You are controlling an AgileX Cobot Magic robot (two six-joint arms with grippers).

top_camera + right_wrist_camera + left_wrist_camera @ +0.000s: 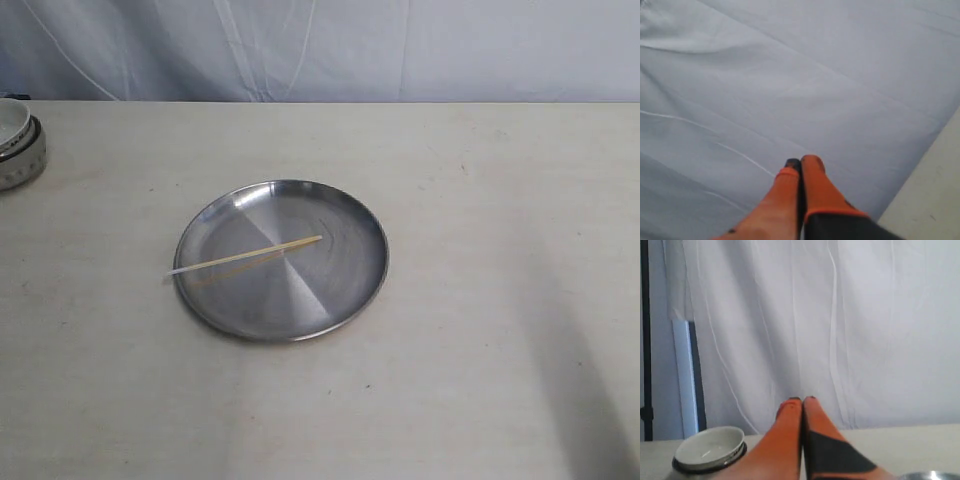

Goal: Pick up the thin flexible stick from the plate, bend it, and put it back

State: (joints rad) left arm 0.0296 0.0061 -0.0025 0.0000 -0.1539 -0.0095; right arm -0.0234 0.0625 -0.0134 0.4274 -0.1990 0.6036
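The thin flexible stick point(245, 257) lies straight across the round steel plate point(350, 290) in the exterior view, its left end poking just over the rim. Neither arm shows in that view. In the left wrist view my left gripper point(802, 400) is shut, orange fingers pressed together with nothing between them, pointing at the white curtain; a sliver of the plate point(932, 475) shows at the edge. My right gripper point(802, 162) is shut and empty too, held up facing the grey-white cloth.
A white ceramic bowl point(18, 142) with a dark patterned band sits at the table's far left edge, also seen as the bowl point(710, 447) beside the left fingers. The pale table point(480, 380) runs back to a hanging white curtain point(320, 45).
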